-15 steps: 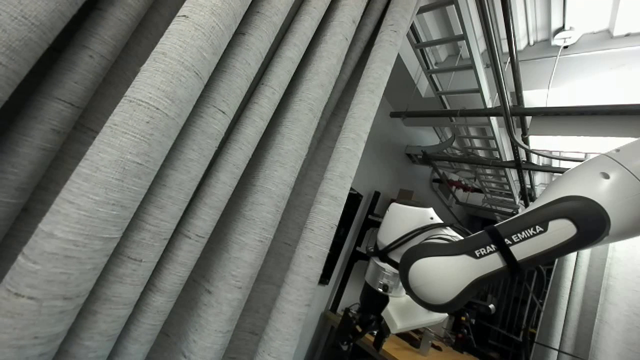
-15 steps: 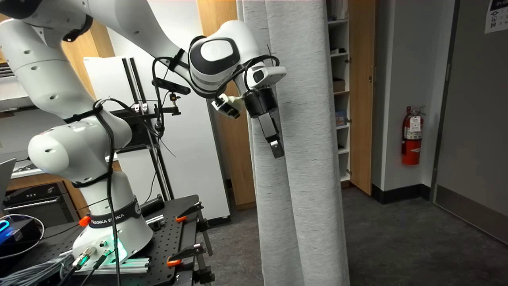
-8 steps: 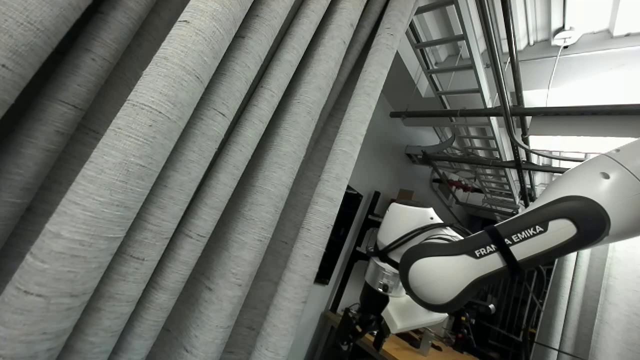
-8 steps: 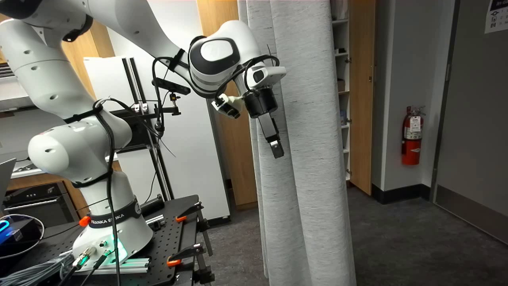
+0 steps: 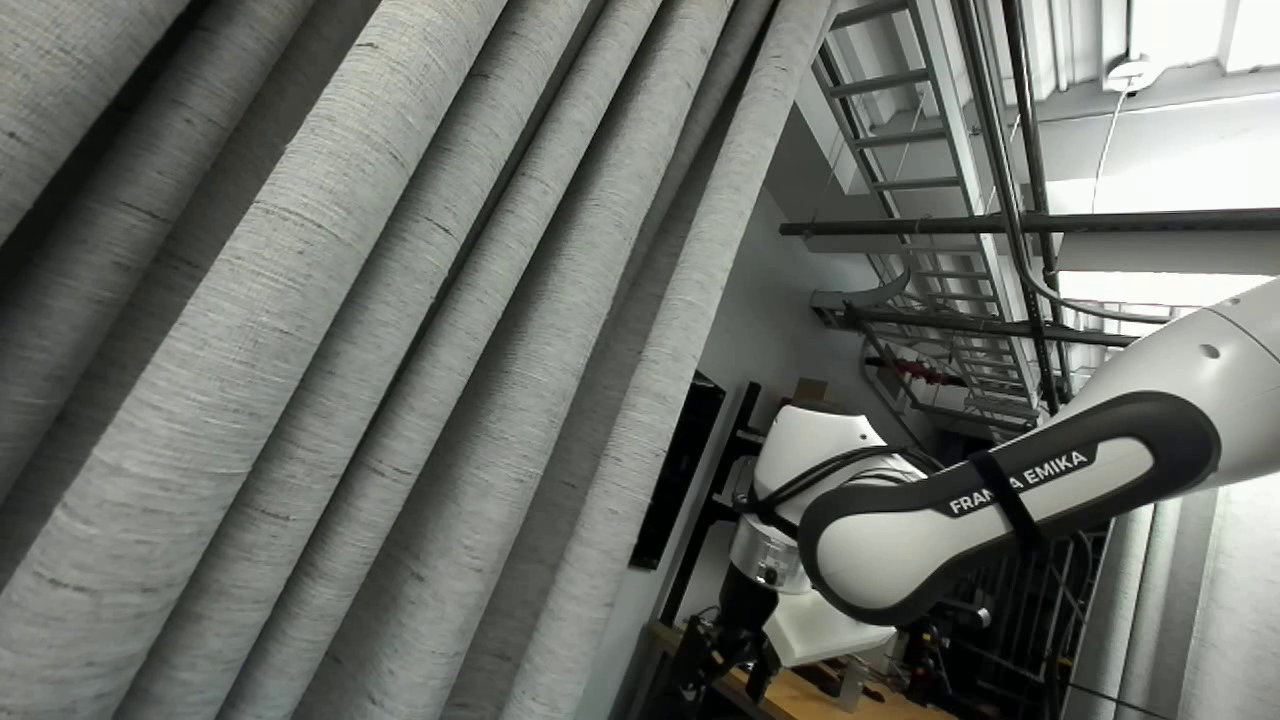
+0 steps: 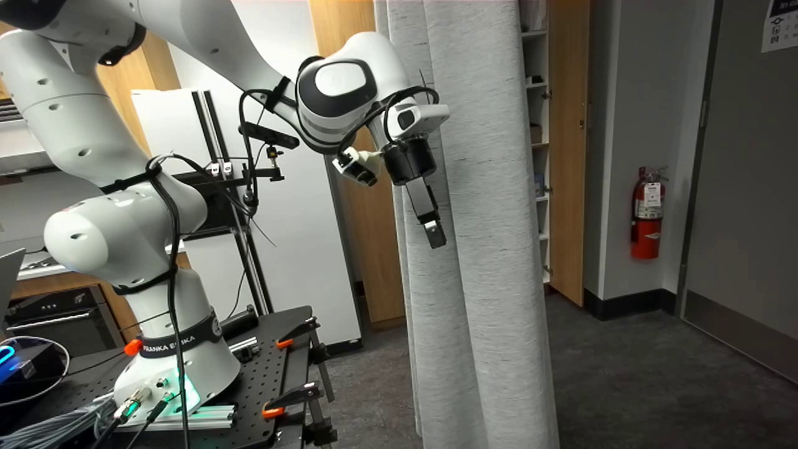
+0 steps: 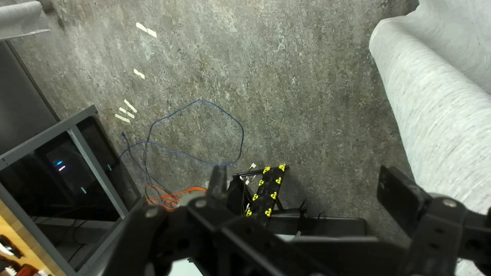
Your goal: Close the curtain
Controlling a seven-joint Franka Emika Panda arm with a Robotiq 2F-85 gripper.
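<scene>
The curtain (image 5: pixel 480 330) is a very large light-grey pleated drape that fills the left half of an exterior view. It hangs behind the gripper in an exterior view (image 6: pixel 492 237) and stands at the right in the wrist view (image 7: pixel 433 103). My gripper (image 7: pixel 303 178) is open with nothing between its fingers. Its right finger lies near the curtain's edge in the wrist view; whether they touch, I cannot tell. The gripper also shows in an exterior view (image 6: pixel 434 234), in front of the curtain, and in an exterior view (image 5: pixel 725 682), to the right of the curtain's edge.
The arm stands on a black perforated table (image 6: pixel 262 368) with clamps. An open wooden cabinet door (image 6: pixel 567 162) and a fire extinguisher (image 6: pixel 647 215) are beyond the curtain. A blue cable (image 7: pixel 241 132) and a black stand with yellow marks (image 7: pixel 268 188) are on the floor below.
The curtain has shifted slightly to the right in an exterior view between one second and half a second ago, then barely moved. The arm and gripper stay where they were.
</scene>
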